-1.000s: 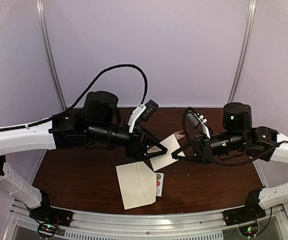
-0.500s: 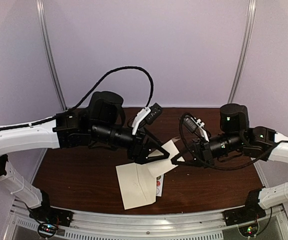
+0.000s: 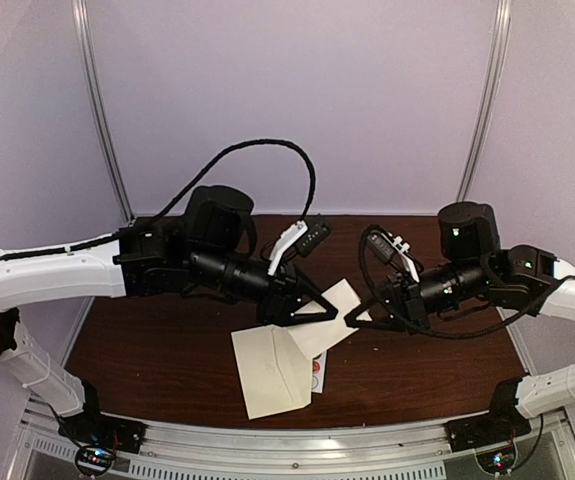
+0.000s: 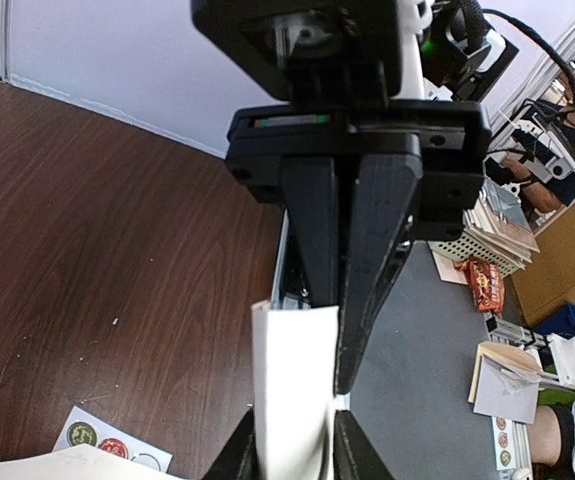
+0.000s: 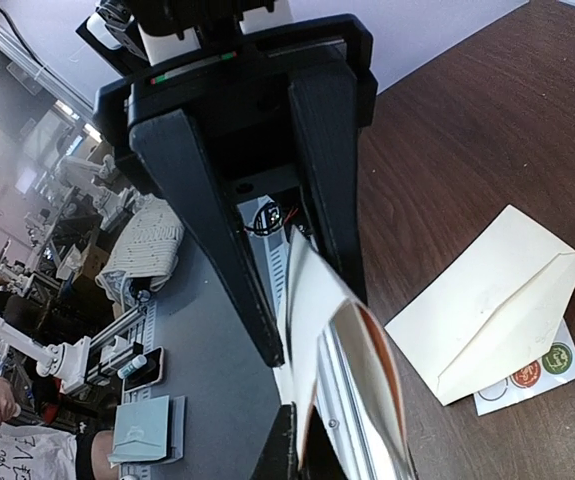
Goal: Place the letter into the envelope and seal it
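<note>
The letter [image 3: 315, 338], a folded white sheet, hangs above the dark wooden table [image 3: 147, 350] between the two arms. In the past second it has sunk a little and drifted toward the near edge. In the top view its lower corner now overlaps the far right corner of the envelope [image 3: 270, 375], though how high it sits above that corner cannot be judged. The envelope has not moved: it lies flat near the front of the table, flap side up, and the flap lies open to the right. The sticker card [image 3: 317, 372] still peeks out from under its right edge. The left gripper [image 3: 327, 312] has pushed further toward the centre. In its wrist view its fingers [image 4: 350, 456] stand on either side of the sheet, closing on it. The right gripper [image 3: 352, 318] meets it head-on. Its fingers [image 4: 379, 240] are drawn nearly together with the sheet's edge in the slot between them, so it seems to be pinching the paper. This reads as a handover from the right gripper to the left: the letter is nearer the envelope but not in it. With both grippers busy on the sheet, nothing is free to fold the flap, so insertion and sealing both remain to be done.
</note>
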You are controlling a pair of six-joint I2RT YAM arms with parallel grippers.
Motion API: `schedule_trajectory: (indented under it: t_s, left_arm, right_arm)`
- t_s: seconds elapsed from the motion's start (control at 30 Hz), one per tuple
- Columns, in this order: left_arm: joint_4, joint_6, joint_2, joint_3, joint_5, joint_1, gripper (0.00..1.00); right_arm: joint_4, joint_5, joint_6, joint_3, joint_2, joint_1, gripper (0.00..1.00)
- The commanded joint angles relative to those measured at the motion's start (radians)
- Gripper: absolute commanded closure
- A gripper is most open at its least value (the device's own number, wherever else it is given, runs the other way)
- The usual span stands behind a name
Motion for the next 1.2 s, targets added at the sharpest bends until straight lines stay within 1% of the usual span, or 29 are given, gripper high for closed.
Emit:
schedule_trajectory:
  t_s: [0.0, 0.07, 0.2, 0.33, 0.37, 0.43, 0.57, 0.6, 0.63, 0.67, 0.73, 0.77, 0.8, 0.87, 0.93, 1.0, 1.1, 1.17]
  left_arm:
    - [0.025, -0.007, 0.001, 0.003, 0.035, -0.004, 0.80]
    - [0.026, -0.009, 0.001, 0.000, 0.037, -0.004, 0.84]
    - [0.025, -0.012, -0.005, -0.007, 0.031, -0.004, 0.89]
    - [0.026, -0.017, -0.018, -0.022, 0.005, -0.004, 1.00]
    - [0.026, -0.021, -0.022, -0.026, -0.005, -0.003, 1.00]
    - [0.033, -0.035, -0.034, -0.037, -0.034, -0.004, 1.00]
    - [0.095, -0.090, -0.071, -0.079, -0.136, -0.004, 1.00]
    - [0.138, -0.110, -0.087, -0.093, -0.163, -0.004, 1.00]
    - [0.176, -0.130, -0.098, -0.111, -0.187, -0.004, 1.00]
    - [0.221, -0.156, -0.110, -0.130, -0.219, -0.004, 1.00]
    - [0.320, -0.201, -0.126, -0.164, -0.273, -0.004, 1.00]
    - [0.359, -0.226, -0.134, -0.183, -0.306, -0.004, 1.00]
    - [0.396, -0.251, -0.139, -0.199, -0.339, -0.004, 1.00]
    - [0.487, -0.301, -0.145, -0.232, -0.380, -0.004, 1.00]
    - [0.559, -0.342, -0.147, -0.256, -0.417, -0.003, 1.00]
    - [0.617, -0.367, -0.149, -0.271, -0.431, -0.005, 1.00]
    - [0.691, -0.391, -0.155, -0.296, -0.443, -0.006, 1.00]
    - [0.702, -0.395, -0.157, -0.300, -0.444, -0.008, 1.00]
  right_arm:
    - [-0.080, 0.061, -0.061, 0.060, 0.032, 0.005, 1.00]
    - [-0.104, 0.072, -0.078, 0.076, 0.045, 0.005, 1.00]
    - [-0.133, 0.090, -0.094, 0.096, 0.061, 0.005, 1.00]
    - [-0.139, 0.132, -0.092, 0.106, 0.053, 0.004, 1.00]
    - [-0.138, 0.148, -0.087, 0.107, 0.047, 0.003, 0.98]
    - [-0.133, 0.185, -0.073, 0.107, 0.035, 0.001, 0.89]
    - [-0.087, 0.253, -0.022, 0.088, -0.020, 0.000, 0.50]
    - [-0.065, 0.273, 0.000, 0.076, -0.038, -0.001, 0.41]
    - [-0.035, 0.300, 0.025, 0.061, -0.063, -0.001, 0.34]
    - [0.012, 0.356, 0.068, 0.042, -0.096, -0.001, 0.30]
    - [0.094, 0.504, 0.166, -0.004, -0.149, -0.001, 0.23]
    - [0.152, 0.555, 0.214, -0.053, -0.176, -0.002, 0.20]
    - [0.237, 0.573, 0.258, -0.097, -0.202, -0.001, 0.17]
    - [0.417, 0.567, 0.336, -0.192, -0.234, -0.001, 0.12]
    - [0.556, 0.540, 0.396, -0.248, -0.233, 0.001, 0.10]
    - [0.616, 0.520, 0.429, -0.260, -0.200, 0.005, 0.09]
    - [0.644, 0.492, 0.444, -0.245, -0.136, 0.015, 0.08]
    - [0.668, 0.473, 0.450, -0.236, -0.102, 0.022, 0.08]
